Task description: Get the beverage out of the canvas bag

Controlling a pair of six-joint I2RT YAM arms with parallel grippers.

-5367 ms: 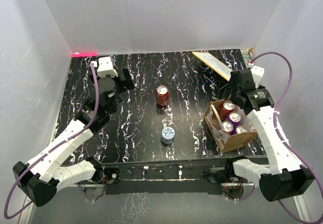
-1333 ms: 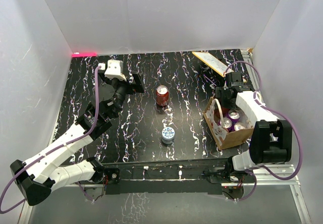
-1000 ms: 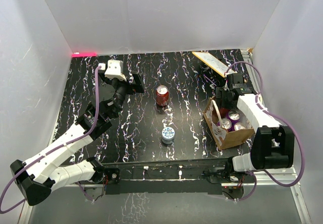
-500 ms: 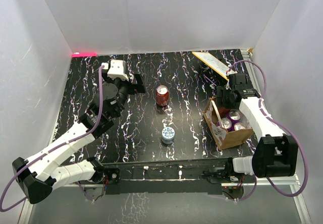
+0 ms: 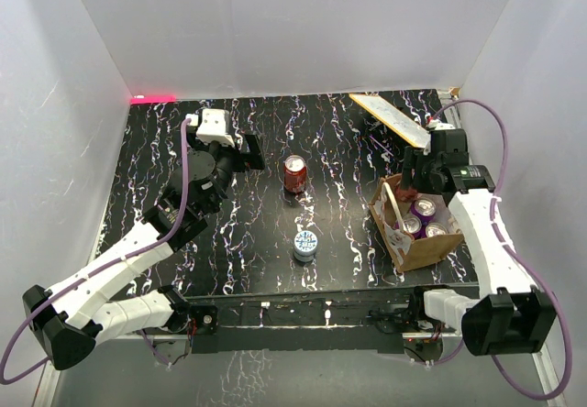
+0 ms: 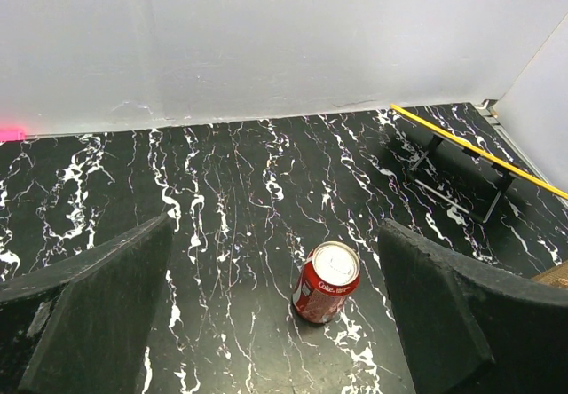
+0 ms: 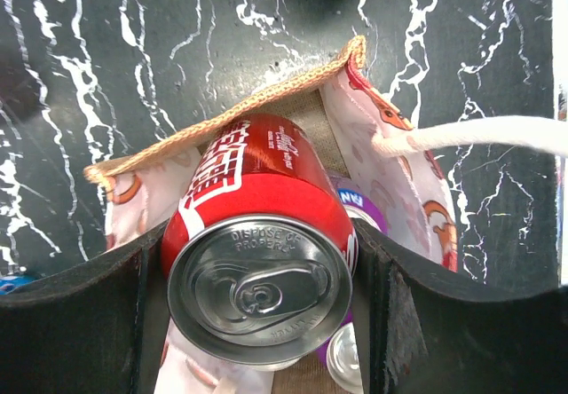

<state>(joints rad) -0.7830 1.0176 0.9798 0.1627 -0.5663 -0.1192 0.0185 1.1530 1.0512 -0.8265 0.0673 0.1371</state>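
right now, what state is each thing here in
canvas bag: upright, open at the top, cans inside
held red can: gripped, over the bag's mouth
right tool: shut on held red can
left tool: open, empty
loose red can: upright, outside the bag
blue can: upright, outside the bag
purple can: upright, inside the bag

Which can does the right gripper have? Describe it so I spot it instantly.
Look to the canvas bag at the table's right side. At its open mouth, the right gripper clamps a red cola can; the cans beside it in the bag are purple.
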